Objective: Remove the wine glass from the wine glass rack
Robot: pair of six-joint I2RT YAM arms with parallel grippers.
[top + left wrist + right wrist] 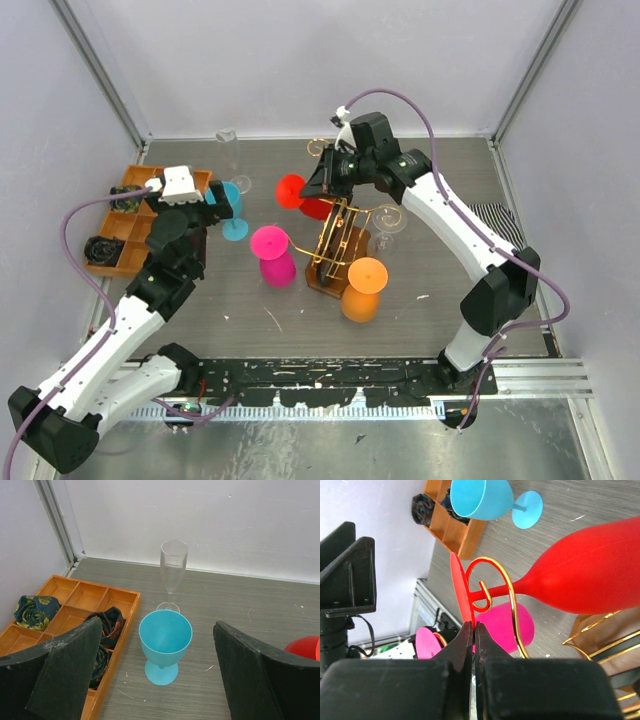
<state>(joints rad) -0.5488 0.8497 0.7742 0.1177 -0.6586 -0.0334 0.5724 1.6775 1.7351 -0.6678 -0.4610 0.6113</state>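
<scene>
Grip | right claw (473,625) pinches red wine glass (590,575) by foot rim | left claw (156,625) spread

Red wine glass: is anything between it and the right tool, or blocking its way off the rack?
Nothing separates them: the right tool pinches the red wine glass by its foot. The gold hook curls around its stem.

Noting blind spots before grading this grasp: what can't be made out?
- Right wrist view: right gripper shut on red wine glass foot; its depth hidden by the fingers.
- Top view: those fingertips hidden under the wrist.
- Top view: clear glass by the wine glass rack too faint to tell if hanging.
- Left wrist view: red wine glass cut by right edge; rack out of frame.
</scene>
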